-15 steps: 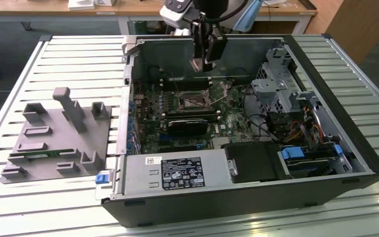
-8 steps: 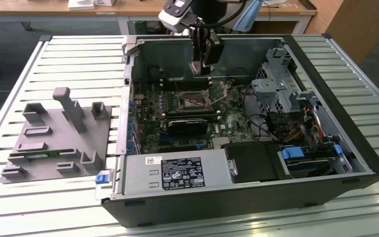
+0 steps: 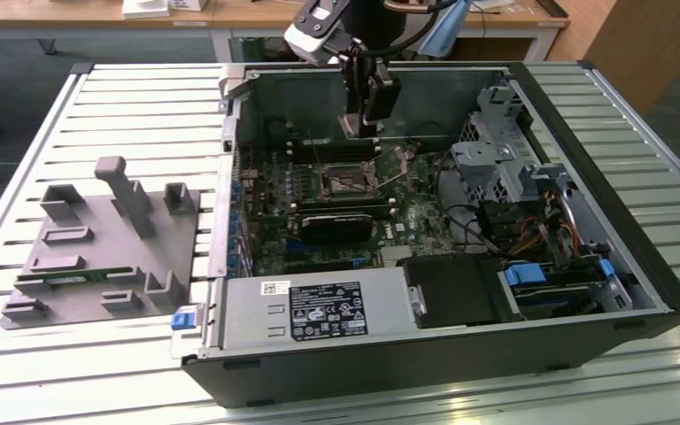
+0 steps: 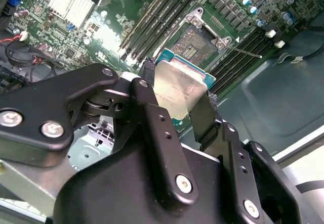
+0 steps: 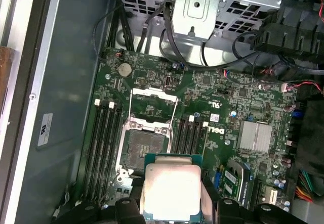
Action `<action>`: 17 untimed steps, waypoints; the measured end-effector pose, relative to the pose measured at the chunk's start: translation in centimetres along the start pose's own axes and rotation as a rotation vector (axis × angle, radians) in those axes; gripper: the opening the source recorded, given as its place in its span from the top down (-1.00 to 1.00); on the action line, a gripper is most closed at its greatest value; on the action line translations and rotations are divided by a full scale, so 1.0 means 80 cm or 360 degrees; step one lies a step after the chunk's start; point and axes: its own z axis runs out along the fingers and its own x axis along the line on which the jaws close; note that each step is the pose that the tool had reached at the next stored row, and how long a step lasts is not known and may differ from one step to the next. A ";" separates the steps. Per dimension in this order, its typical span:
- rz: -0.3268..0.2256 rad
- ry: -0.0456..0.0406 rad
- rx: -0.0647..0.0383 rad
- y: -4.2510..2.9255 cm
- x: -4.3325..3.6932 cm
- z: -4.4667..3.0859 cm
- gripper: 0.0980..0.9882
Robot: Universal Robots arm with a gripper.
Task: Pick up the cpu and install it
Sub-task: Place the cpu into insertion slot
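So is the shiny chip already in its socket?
No, the hand holds the cpu up above the empty socket on the board.

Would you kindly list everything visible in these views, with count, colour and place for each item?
table: one, silver, slatted, under everything.
computer case: one, black, open, on the table.
motherboard: one, green, inside the case.
socket: one, open and empty, on the motherboard.
power supply: one, silver-grey, in the case, nearest the exterior camera.
fixture: one, grey, on the table, exterior view's left.
memory stick: one, green, in the fixture.
cpu: one, silvery, held over the motherboard near the socket.
tool: one, black, shut on the cpu.
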 end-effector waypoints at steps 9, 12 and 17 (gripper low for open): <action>0.0007 0.0000 0.0000 -0.0001 0.000 0.0081 0.03; 0.0009 0.0000 0.0000 -0.0002 0.000 0.0103 0.03; 0.0010 0.0000 0.0000 -0.0002 0.000 0.0131 0.03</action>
